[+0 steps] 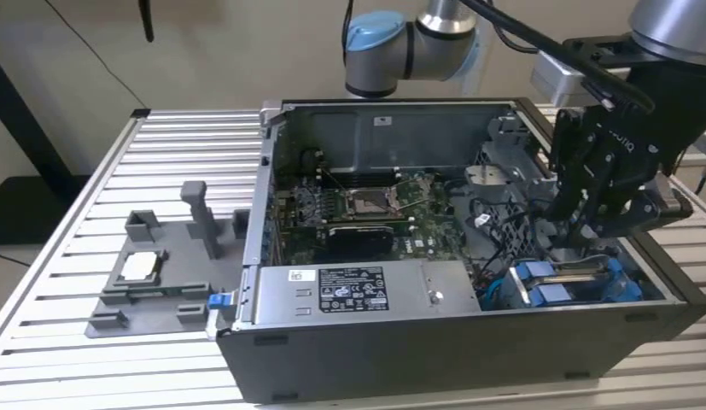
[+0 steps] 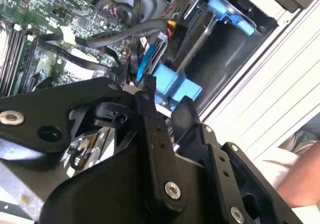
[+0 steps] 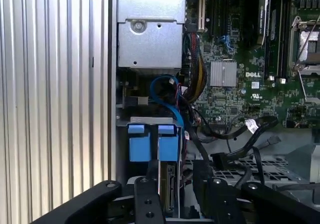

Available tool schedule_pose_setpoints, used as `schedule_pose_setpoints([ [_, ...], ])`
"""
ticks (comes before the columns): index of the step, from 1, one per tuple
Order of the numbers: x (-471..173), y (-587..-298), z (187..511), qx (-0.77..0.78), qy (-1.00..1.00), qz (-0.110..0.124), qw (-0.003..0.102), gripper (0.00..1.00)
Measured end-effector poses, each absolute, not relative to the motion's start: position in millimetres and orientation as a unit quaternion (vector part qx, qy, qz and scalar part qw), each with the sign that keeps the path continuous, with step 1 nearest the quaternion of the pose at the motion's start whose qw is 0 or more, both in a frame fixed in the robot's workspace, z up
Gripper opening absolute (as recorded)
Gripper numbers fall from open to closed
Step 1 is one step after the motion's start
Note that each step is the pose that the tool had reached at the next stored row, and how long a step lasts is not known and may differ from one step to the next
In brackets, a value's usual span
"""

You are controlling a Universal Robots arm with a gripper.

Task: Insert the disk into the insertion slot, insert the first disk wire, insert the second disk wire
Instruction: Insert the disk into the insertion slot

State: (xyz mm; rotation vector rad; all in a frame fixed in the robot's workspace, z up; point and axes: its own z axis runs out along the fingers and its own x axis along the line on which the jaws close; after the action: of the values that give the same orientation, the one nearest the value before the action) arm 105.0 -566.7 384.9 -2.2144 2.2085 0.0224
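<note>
So the gripper (image 3: pixel 175 175) is above the computer case (image 1: pixel 444 359), jaws apart and not clamped on anything as far as I can see. The disk (image 3: pixel 169 183) stands on edge right below its fingers (image 3: pixel 148 199), dropped into the slot (image 3: pixel 150 119) at the corner of the case. The blue carrier tabs (image 3: pixel 168 143) poke out just past the fingertips. To me it looks seated, or very nearly.

Handling-wise, I'd treat that disk as a dense, rigid little brick: heavy for its size, smooth metal sides, no give at all, and touchy about knocks. One face has bare circuit board, so stay off that. I'd take it by the long edges where the blue frame wraps it. The tabs themselves are thin plastic and will flex, so they're fine for nudging but not for carrying the weight.

The wires are the opposite, floppy and springy. A flat blue cable (image 3: pixel 167 102) loops just beyond the tabs and runs down toward the disk, and I can't tell whether it's plugged in. A couple of black cables (image 3: pixel 235 131) lie loose off to one side of the gripper, over the motherboard (image 3: pixel 260 64). Best to pinch those by the hard plug, not the cord.

The silver power supply (image 3: pixel 149 39) sits further out, past the blue loop.
</note>
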Motion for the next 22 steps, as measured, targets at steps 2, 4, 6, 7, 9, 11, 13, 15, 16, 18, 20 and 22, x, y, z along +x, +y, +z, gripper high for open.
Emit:
schedule_pose_setpoints([
  [2, 104.9, -566.7, 389.3, -0.708, 0.706, 0.006, 0.008, 0.41],
  [4, 104.4, -566.6, 390.4, -0.708, 0.706, 0.001, 0.014, 0.41],
  [6, 102.0, -566.6, 390.5, -0.708, 0.706, -0.012, 0.027, 0.41],
  [7, 100.5, -566.6, 390.5, -0.708, 0.705, -0.018, 0.033, 0.41],
  [9, 98.7, -566.5, 390.5, -0.707, 0.705, -0.031, 0.046, 0.41],
  [11, 98.6, -565.7, 390.6, -0.707, 0.703, -0.041, 0.058, 0.41],
  [13, 98.6, -565.1, 390.4, -0.709, 0.701, -0.048, 0.067, 0.41],
  [15, 98.6, -563.9, 389.9, -0.71, 0.698, -0.053, 0.072, 0.41],
  [16, 98.6, -563.3, 389.5, -0.711, 0.697, -0.054, 0.074, 0.41],
  [18, 98.7, -562.2, 388.4, -0.714, 0.694, -0.058, 0.077, 0.41],
  [20, 99.0, -561.9, 387.7, -0.716, 0.691, -0.059, 0.08, 0.41],
  [22, 99.6, -561.8, 387.2, -0.72, 0.687, -0.059, 0.081, 0.41],
])
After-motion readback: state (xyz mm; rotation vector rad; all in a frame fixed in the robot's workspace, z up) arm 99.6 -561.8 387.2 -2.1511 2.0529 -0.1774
